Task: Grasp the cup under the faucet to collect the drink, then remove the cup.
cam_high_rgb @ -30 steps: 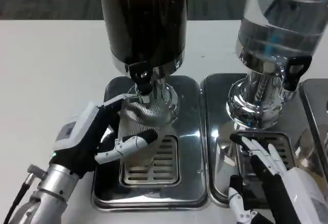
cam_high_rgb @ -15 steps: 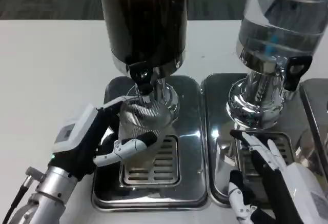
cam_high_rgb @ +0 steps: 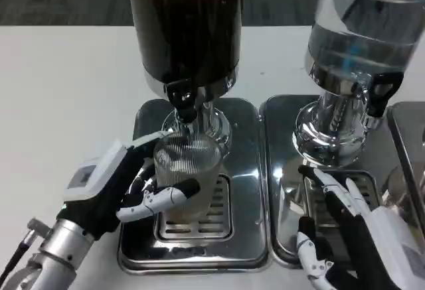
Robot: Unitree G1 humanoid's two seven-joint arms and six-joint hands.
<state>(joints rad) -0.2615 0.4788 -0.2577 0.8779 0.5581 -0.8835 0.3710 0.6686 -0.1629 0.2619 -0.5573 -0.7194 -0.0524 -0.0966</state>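
Head view: left hand (cam_high_rgb: 126,187) was letting go of the ribbed clear cup (cam_high_rgb: 186,170) beneath the dark dispenser's black faucet (cam_high_rgb: 182,97); right hand (cam_high_rgb: 348,230) lay open, fingers spread, over the neighboring drip tray (cam_high_rgb: 282,170).

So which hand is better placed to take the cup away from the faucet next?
The left hand: its opening fingers are still around the ribbed cup below the dark dispenser's faucet. The right hand rests open over the neighbouring drip tray, away from the cup.
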